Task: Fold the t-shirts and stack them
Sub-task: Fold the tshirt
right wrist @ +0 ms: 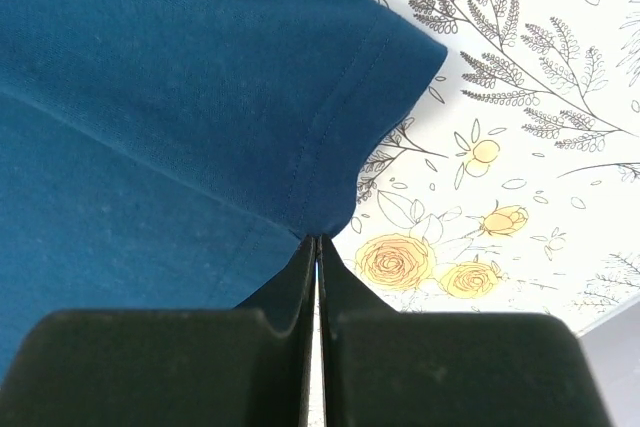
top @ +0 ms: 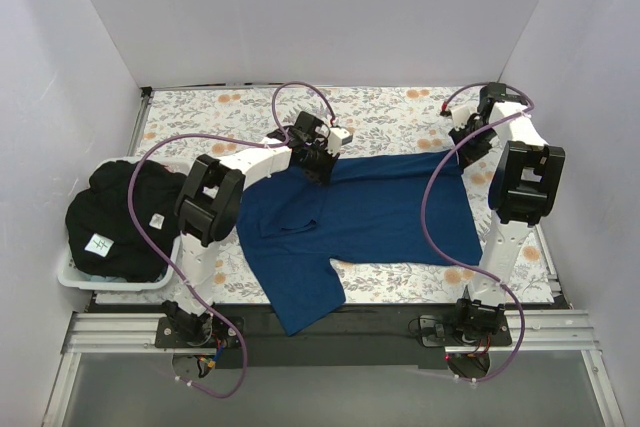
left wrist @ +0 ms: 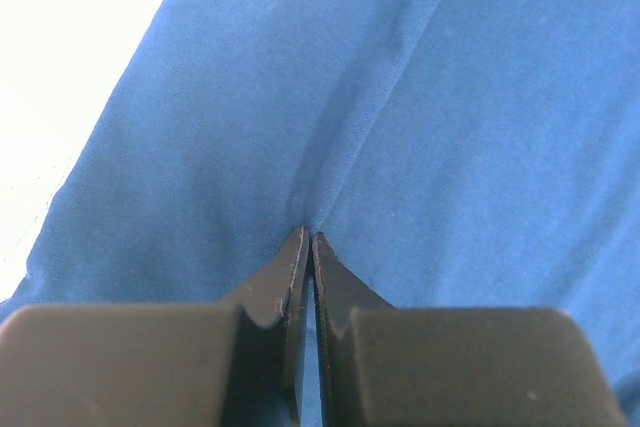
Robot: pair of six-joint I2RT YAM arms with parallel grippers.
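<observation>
While pinching the far edge of the blue t-shirt (top: 370, 212) at two spots, looks about to let go after lifting that edge and folding it over toward the near side. Left gripper (left wrist: 308, 237) clamped tight on a little ridge of blue fabric, on the stretch of the far edge closer to the white bin (top: 72, 277). Right gripper (right wrist: 318, 239) squeezed closed on the hemmed corner farthest from the bin, right at the stitched edge. Makes sense as a grip imo: two holds on one edge, well apart, to keep the cloth taut and level through the fold instead of bunching. Pretty confident about both pinches, judging by the fabric puckering into each pair of tips.

Shirt itself spread mostly flat on the floral cloth (top: 400, 112), just right of the bin. Black t-shirt (top: 115, 222) heaped inside the bin, probably parked there for a later turn.

Quick count:
- one blue shirt laid out
- one black heap in the bin, with two small white tags showing, so maybe more than one garment; can't tell
- one bin, one floral cloth
- two arms, two grippers, both busy on the same shirt

No folded stack visible, so guessing early days.
</observation>
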